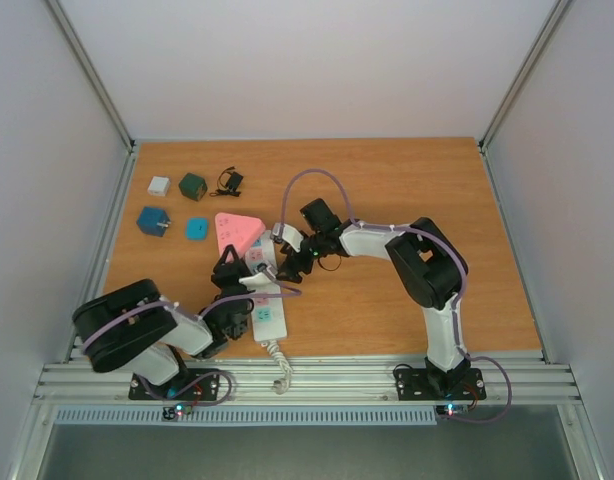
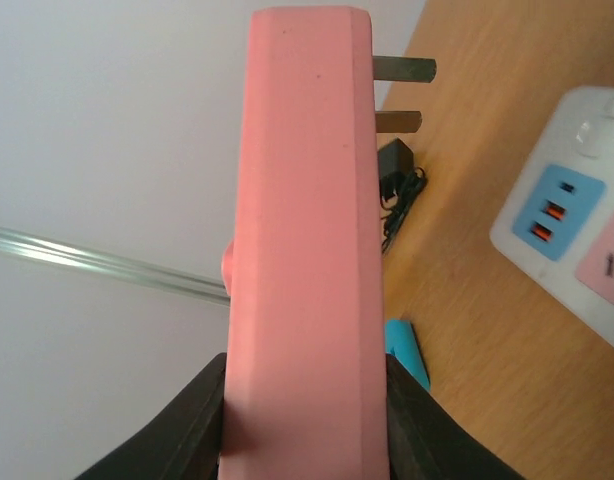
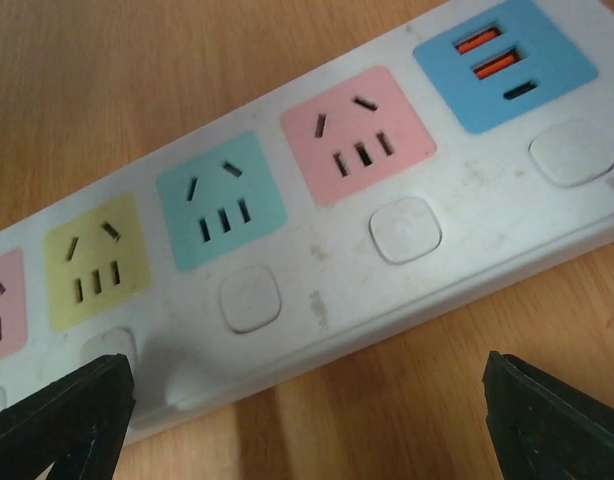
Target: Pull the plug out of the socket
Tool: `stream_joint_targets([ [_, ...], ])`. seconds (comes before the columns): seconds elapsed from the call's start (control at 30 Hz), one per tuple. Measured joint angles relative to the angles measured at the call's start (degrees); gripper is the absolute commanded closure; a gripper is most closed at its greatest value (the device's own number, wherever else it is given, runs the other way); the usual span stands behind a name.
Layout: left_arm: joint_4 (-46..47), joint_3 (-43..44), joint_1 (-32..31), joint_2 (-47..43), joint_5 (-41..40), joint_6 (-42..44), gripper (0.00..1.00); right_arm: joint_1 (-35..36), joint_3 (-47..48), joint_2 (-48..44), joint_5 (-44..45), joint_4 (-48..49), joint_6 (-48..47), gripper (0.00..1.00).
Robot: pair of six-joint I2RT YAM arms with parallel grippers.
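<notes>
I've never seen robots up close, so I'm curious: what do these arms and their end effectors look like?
The left arm and right arm have black and white shells with lilac cables looping alongside. The right end effector has black wedge-shaped fingers; small lights glow at the bases.

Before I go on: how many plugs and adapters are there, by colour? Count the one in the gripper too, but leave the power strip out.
white plug: 1
dark green plug: 1
black adapter: 1
blue plug: 1
cyan plug: 1
pink plug: 1, held in the left gripper, prongs bare
Total: 6
</notes>
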Motion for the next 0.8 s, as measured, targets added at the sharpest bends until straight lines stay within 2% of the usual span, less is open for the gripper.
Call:
stream_joint_targets([
  [0.1,-5.86,0.72,0.46,-6.40,0.31,-3.48,0.99,0.00,-1.14,-1.05,-0.35,-0.44,0.35,0.03],
  [0.33,-30.08,8.28,4.39,-19.67,5.22,-17.16,0.99,-1.60,-2.75,-4.59,-2.69,-1.38,3.32,0.03],
  [0.53,-52.46,14.69,8.00,-23.54,12.44,-28.35,0.99,-3.43,-2.89,-11.04,-4.79,-0.74,6.34,0.03],
  [0.8,-75.41,22.97,13.68,-25.77,25.94,-39.67,0.99,-2.51,-3.63,-13.49,-4.70,-0.44,7.87,0.03],
])
